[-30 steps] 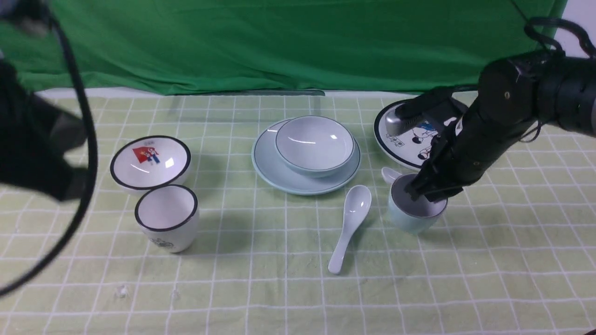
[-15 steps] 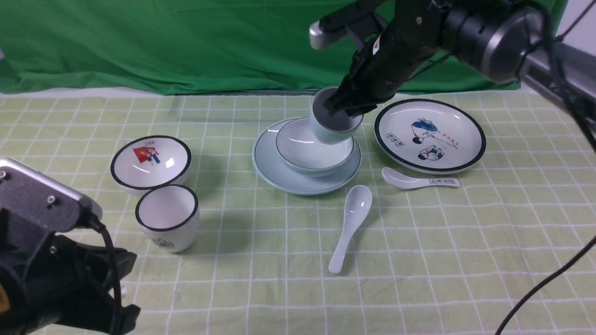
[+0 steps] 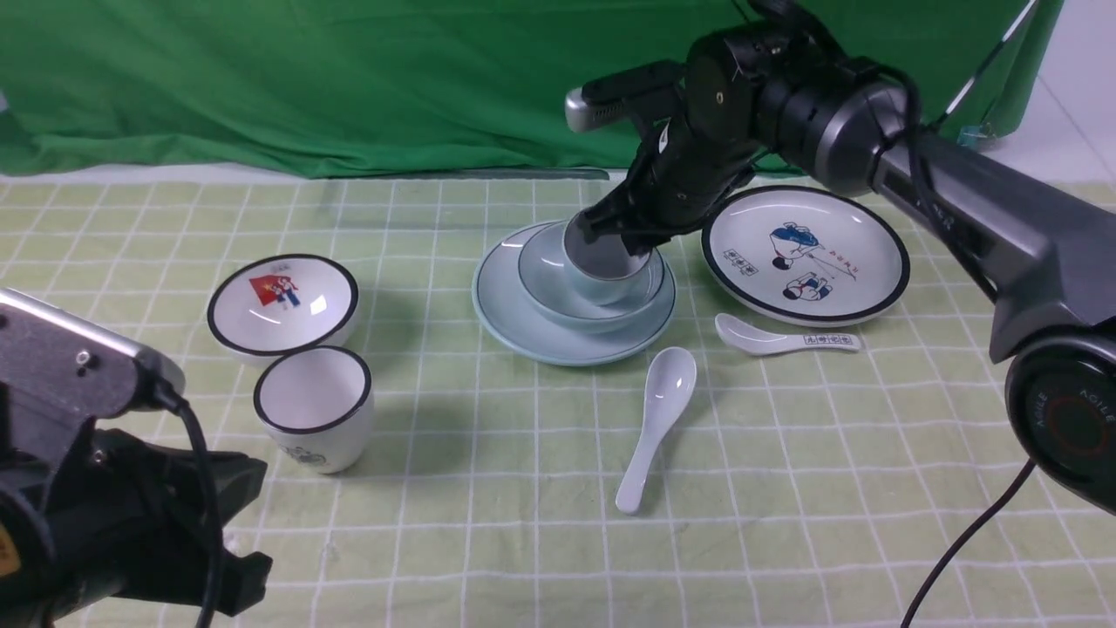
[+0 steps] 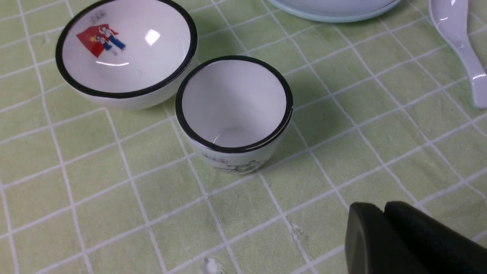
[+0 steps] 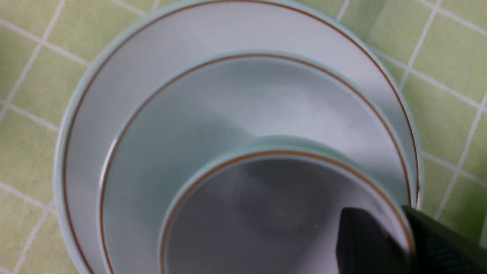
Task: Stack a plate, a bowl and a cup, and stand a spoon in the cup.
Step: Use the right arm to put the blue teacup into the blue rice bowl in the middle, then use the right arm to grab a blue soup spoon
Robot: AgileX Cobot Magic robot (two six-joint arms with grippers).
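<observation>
Far left of the plate [image 3: 501, 310], low over the table [image 3: 785, 488], the left jaws are pressed shut on nothing, apparently parked clear of the work. Between them and the plate stand a picture bowl [image 3: 282, 301] and a black-rimmed cup [image 3: 312, 406], neither wanted here. The bowl [image 3: 542, 281] sits right of centre on the plate. The cup [image 3: 600, 277] is down inside it, tipped toward the camera because the right jaws pinch its wall from above, one side inside the rim and one outside. That grip leaves the base free to land. Just in front of the plate, the spoon [image 3: 656, 410] lies flat, untouched. Right of the plate lie a printed spoon [image 3: 785, 338] and a cartoon plate [image 3: 806, 253].
</observation>
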